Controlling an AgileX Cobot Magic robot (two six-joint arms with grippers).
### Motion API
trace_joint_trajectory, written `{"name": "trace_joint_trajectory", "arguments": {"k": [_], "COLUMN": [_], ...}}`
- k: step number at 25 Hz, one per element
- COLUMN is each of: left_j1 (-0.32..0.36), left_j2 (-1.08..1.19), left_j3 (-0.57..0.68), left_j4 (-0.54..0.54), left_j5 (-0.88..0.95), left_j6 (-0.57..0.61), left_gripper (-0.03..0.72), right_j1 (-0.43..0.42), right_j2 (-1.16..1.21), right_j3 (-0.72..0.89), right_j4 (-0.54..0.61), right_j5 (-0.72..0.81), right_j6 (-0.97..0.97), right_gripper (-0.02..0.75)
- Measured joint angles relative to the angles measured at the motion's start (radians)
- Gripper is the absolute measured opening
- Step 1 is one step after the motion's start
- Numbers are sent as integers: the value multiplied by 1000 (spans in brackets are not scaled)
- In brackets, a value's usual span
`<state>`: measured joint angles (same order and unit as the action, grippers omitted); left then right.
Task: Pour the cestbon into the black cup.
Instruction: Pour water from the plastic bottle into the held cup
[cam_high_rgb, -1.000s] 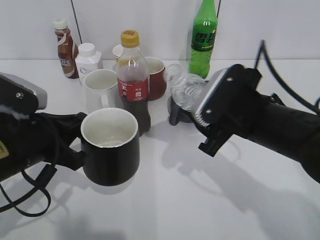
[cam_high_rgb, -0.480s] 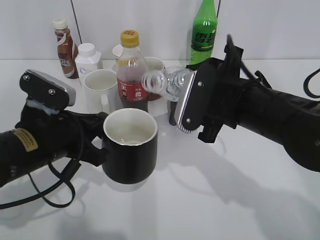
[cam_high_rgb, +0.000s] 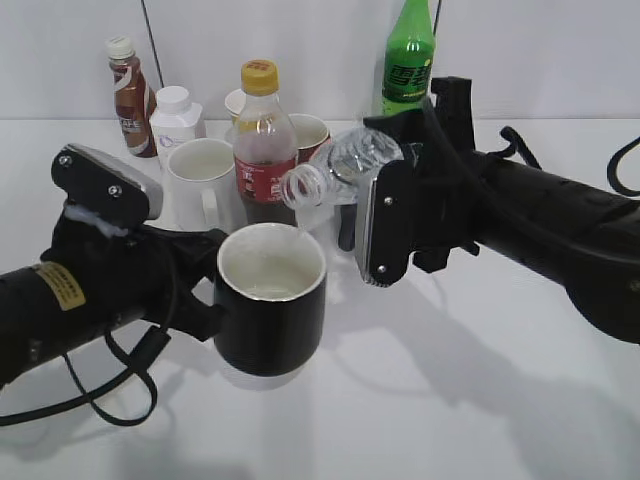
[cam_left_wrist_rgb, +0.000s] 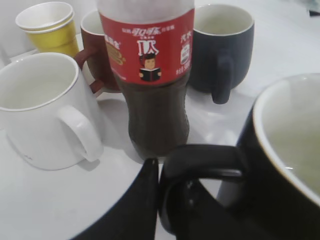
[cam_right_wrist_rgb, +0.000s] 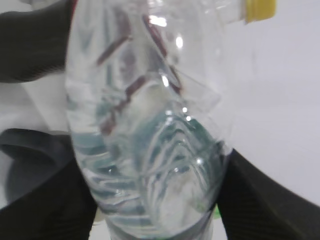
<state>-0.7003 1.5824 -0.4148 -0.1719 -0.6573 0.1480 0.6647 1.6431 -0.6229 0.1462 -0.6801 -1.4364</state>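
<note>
My left gripper (cam_high_rgb: 205, 285) is shut on the handle (cam_left_wrist_rgb: 200, 162) of the black cup (cam_high_rgb: 270, 300) and holds it above the table. Its white inside faces up. My right gripper (cam_high_rgb: 362, 200) is shut on the cestbon (cam_high_rgb: 335, 170), a clear ribbed bottle lying almost level with its open mouth (cam_high_rgb: 297, 187) pointing left, just above the cup's far rim. A thin stream of water runs from the mouth into the cup. In the right wrist view the bottle (cam_right_wrist_rgb: 145, 130) fills the frame between my two dark fingers. The black cup's rim also shows in the left wrist view (cam_left_wrist_rgb: 287, 150).
Behind stand a cola bottle with yellow cap (cam_high_rgb: 265, 150), a white mug (cam_high_rgb: 200, 180), a dark red mug (cam_high_rgb: 312, 135), a tall green soda bottle (cam_high_rgb: 407, 70), a brown drink bottle (cam_high_rgb: 128, 95) and a white jar (cam_high_rgb: 175, 120). A dark blue-grey mug (cam_left_wrist_rgb: 222, 45) and yellow paper cups (cam_left_wrist_rgb: 47, 25) show in the left wrist view.
My left gripper has carried the black cup to the right. My right gripper has brought the cestbon left and tipped it until its mouth is over the cup.
</note>
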Motion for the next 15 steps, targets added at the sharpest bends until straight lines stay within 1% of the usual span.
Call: {"name": "trace_joint_trajectory", "arguments": {"k": [6, 15], "left_j1": [-36, -37], "left_j2": [0, 0], "left_j3": [-1, -1], "left_j4": [9, 8], "left_j5": [-21, -21], "left_j6": [0, 0], "left_gripper": [53, 53], "right_j1": [0, 0], "right_j2": [0, 0], "right_j3": [0, -1], "right_j4": [1, 1], "right_j5": [-52, -150], "right_j6": [-89, -194], "right_gripper": [498, 498]}}
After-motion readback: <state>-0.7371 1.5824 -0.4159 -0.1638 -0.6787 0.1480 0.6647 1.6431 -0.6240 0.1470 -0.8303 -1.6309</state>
